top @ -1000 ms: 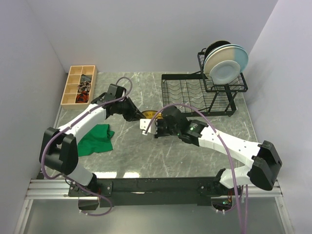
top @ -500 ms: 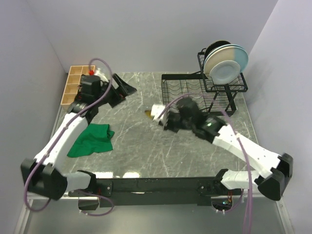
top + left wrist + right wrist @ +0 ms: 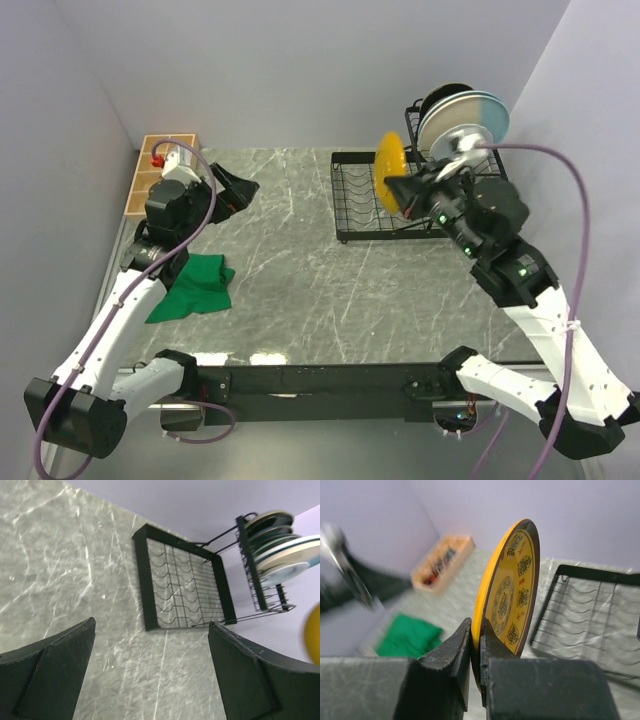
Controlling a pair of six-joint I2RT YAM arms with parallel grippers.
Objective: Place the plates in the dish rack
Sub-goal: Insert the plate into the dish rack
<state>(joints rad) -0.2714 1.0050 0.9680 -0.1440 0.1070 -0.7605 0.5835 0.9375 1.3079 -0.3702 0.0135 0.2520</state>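
My right gripper (image 3: 410,190) is shut on the lower rim of a yellow patterned plate (image 3: 388,168), holding it upright on edge in the air over the left part of the dish rack (image 3: 340,198). In the right wrist view the jaws pinch the plate (image 3: 507,592) between them, with the rack's slotted lower tray (image 3: 590,615) behind it. Several plates (image 3: 465,125) stand in the raised upper basket. My left gripper (image 3: 232,188) is open and holds nothing, far left of the rack; its wrist view looks across bare table at the rack (image 3: 182,592).
A green cloth (image 3: 195,285) lies at the left of the marble table. A wooden compartment box (image 3: 150,175) stands at the back left, partly behind my left arm. Walls close in on the left, back and right.
My left gripper opened and drew back to the far left. My right gripper lifted the yellow plate from the table's middle and carried it up and right to the rack.
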